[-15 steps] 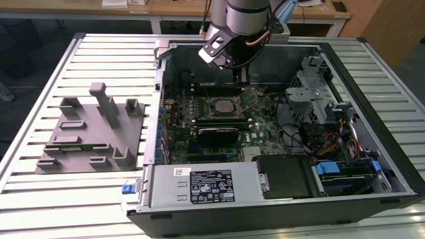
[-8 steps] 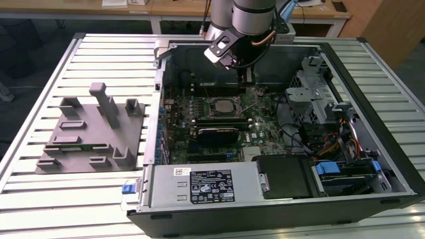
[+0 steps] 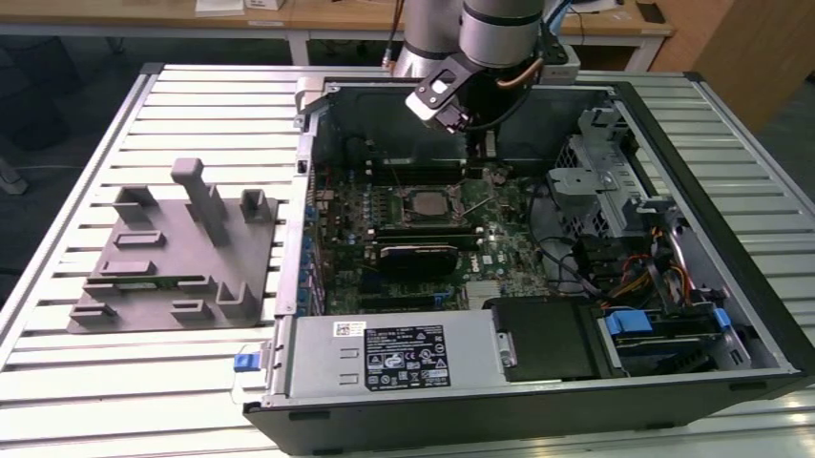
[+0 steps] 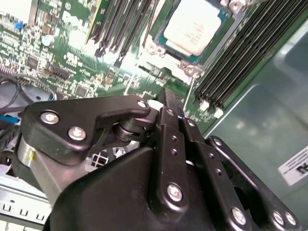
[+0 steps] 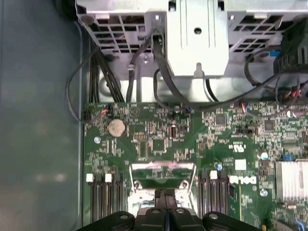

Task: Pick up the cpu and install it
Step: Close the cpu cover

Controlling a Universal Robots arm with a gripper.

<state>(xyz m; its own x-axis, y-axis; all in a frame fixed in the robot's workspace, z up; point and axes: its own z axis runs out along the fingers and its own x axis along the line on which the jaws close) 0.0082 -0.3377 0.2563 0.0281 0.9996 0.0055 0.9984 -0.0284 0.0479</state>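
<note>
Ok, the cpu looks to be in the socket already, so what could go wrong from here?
1. The cpu lies in the motherboard socket, but whether it is fully seated cannot be told; a knock could shift it.
2. The gripper, shut with nothing in it, hangs near the board beside the socket; a drop might strike the memory slots.
3. Loose black cables cross by the board's edge and could snag the arm.

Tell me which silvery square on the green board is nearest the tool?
The cpu, smooth and flat, just ahead of the tool. The ribbed heatsink lies farther off, beyond the black memory slots.
</note>
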